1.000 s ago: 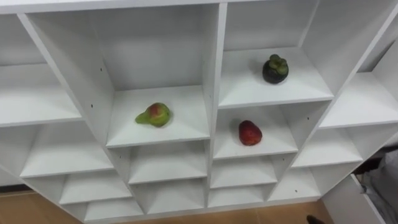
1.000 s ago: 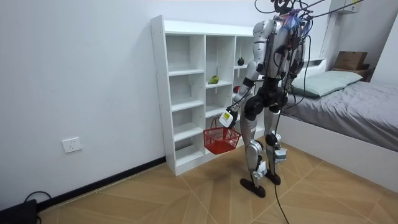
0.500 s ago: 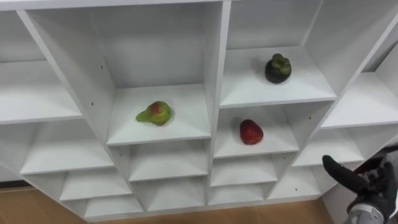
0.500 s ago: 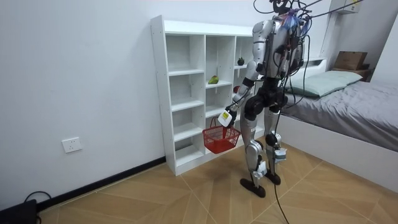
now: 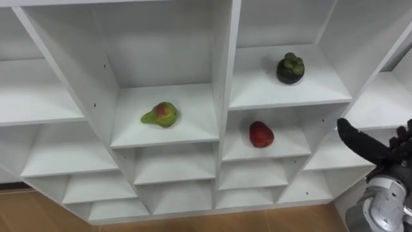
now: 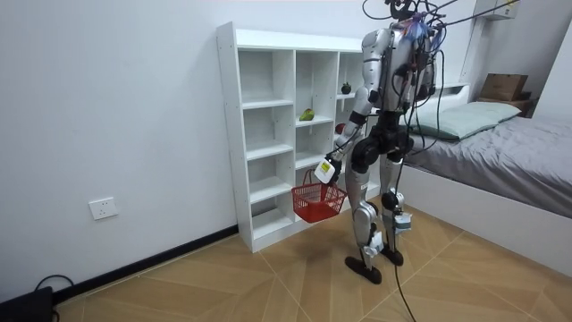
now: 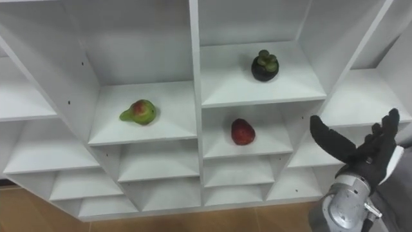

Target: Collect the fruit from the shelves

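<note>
In front of the white closet (image 5: 222, 64), you see the robot standing upright, facing the shelves. Three fruits lie in separate compartments: a green-red pear (image 5: 161, 115) in the middle column, a dark mangosteen (image 5: 290, 68) on the higher shelf one column to the right, and a red fruit (image 5: 261, 135) in the compartment directly below it. The right hand (image 7: 364, 158) is raised at lower right, fingers released and spread, apart from every fruit. The left hand (image 6: 327, 169) hangs low, fingers grasping the handle of the red basket (image 6: 317, 202).
</note>
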Tool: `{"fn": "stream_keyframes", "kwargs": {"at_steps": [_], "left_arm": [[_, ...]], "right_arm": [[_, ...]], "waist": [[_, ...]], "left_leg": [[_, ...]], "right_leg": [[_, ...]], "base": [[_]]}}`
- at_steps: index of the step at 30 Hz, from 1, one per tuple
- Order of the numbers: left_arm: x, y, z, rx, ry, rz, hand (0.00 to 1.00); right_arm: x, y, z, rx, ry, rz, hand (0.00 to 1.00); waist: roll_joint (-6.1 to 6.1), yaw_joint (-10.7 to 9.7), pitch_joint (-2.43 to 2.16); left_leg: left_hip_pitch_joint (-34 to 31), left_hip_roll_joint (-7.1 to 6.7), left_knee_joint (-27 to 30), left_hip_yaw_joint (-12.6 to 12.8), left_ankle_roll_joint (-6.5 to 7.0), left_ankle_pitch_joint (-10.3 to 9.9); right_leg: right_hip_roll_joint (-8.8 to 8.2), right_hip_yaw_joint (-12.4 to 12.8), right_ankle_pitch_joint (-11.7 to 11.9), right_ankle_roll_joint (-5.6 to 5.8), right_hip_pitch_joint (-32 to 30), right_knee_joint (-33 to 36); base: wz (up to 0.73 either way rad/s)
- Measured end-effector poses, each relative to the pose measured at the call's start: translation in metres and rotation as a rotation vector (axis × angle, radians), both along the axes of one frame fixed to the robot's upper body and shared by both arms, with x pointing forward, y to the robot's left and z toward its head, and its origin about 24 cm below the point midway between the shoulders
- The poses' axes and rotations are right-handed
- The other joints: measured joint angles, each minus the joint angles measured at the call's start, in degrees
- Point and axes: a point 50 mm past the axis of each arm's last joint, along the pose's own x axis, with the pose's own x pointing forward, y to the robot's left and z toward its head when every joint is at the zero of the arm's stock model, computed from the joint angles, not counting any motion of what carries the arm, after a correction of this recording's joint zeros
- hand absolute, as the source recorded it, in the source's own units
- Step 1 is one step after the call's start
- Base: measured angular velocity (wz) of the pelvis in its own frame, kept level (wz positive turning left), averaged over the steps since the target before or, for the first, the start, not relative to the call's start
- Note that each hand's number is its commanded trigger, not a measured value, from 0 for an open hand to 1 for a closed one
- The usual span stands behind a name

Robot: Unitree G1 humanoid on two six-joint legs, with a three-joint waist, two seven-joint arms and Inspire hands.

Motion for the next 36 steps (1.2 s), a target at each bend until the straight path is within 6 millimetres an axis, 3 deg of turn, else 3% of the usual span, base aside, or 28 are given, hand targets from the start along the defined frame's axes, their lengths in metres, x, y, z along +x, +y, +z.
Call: {"fn": "stream_keyframes", "kwargs": {"at_steps": [2, 7, 15, 25, 30, 36], "left_arm": [[0.003, 0.0, 0.0, 0.0, -0.004, -0.009, 1.0], [0.004, 0.0, 0.0, -0.001, -0.006, -0.011, 1.0], [0.002, -0.001, 0.0, -0.016, -0.004, -0.011, 1.0], [0.005, -0.002, -0.001, -0.023, -0.001, -0.014, 1.0], [0.006, -0.003, -0.001, -0.031, -0.001, -0.022, 1.0], [0.014, -0.008, -0.002, -0.05, -0.015, -0.047, 1.0]], "right_arm": [[0.004, 0.006, 0.016, -0.074, -0.056, 0.041, 0.0], [0.008, 0.018, 0.026, -0.118, -0.1, 0.098, 0.0], [0.011, 0.021, 0.045, -0.132, -0.18, 0.108, 0.0], [0.017, 0.027, 0.07, -0.228, -0.277, 0.153, 0.0], [0.016, 0.03, 0.076, -0.273, -0.285, 0.173, 0.0], [0.015, 0.034, 0.083, -0.331, -0.297, 0.18, 0.0]], "waist": [[-0.07, 0.7, 0.0], [-0.3, 1.1, -0.09], [0.26, 1.3, 0.13], [-0.02, 2.3, 0.31], [-0.25, 2.2, 0.48], [0.14, 2.3, 0.26]], "left_leg": [[-0.2, 0.17, 0.1, 0.0, 0.01, 0.0], [-0.2, 0.41, 0.4, -0.1, 0.01, 0.0], [-0.3, 0.54, 0.4, -0.3, 0.0, 0.0], [-0.2, 0.48, 0.0, 0.2, 0.0, 0.0], [-0.4, 0.53, 0.0, 0.2, 0.0, 0.0], [-0.5, 0.59, -0.1, 0.2, -0.01, 0.0]], "right_leg": [[0.01, 0.1, 0.0, -0.02, -0.2, 0.5], [-0.03, -0.1, 0.1, -0.07, -0.1, 0.5], [0.09, -0.4, 0.1, -0.14, -0.1, 0.5], [0.09, 0.0, 0.1, -0.15, -0.1, 0.5], [0.09, 0.0, 0.1, -0.14, -0.4, 0.5], [0.19, 0.0, 0.1, -0.15, -0.4, 0.5]], "base": [[-0.02], [0.01], [0.0], [-0.01], [-0.01], [0.0]]}}
